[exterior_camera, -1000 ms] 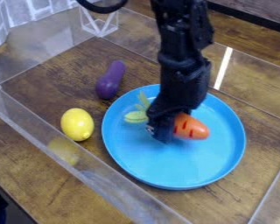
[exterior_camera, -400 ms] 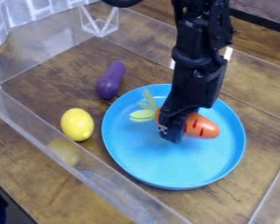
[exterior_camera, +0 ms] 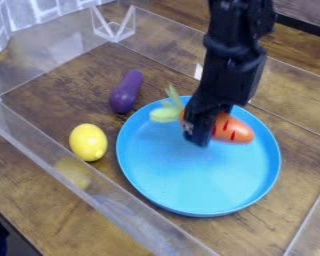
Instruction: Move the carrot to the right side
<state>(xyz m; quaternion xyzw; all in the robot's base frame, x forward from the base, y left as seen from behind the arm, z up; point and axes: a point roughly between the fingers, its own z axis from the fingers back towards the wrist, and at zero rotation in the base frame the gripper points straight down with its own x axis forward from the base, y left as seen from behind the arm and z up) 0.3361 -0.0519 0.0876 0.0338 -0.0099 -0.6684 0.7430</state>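
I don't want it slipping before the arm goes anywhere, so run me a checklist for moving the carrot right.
1. Tool closed on the carrot: ok.
2. Carrot still within the outline of the blue plate: ok.
3. Carrot lifted fully off the plate: cannot tell, its underside is hidden.
4. Eggplant apart from the tool: ok.
5. Lemon off the plate: ok.
6. Carrot on the right side: not ok, not set down there.

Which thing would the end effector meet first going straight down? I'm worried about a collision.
Probably the blue plate, together with the held carrot; the exact height is unclear.
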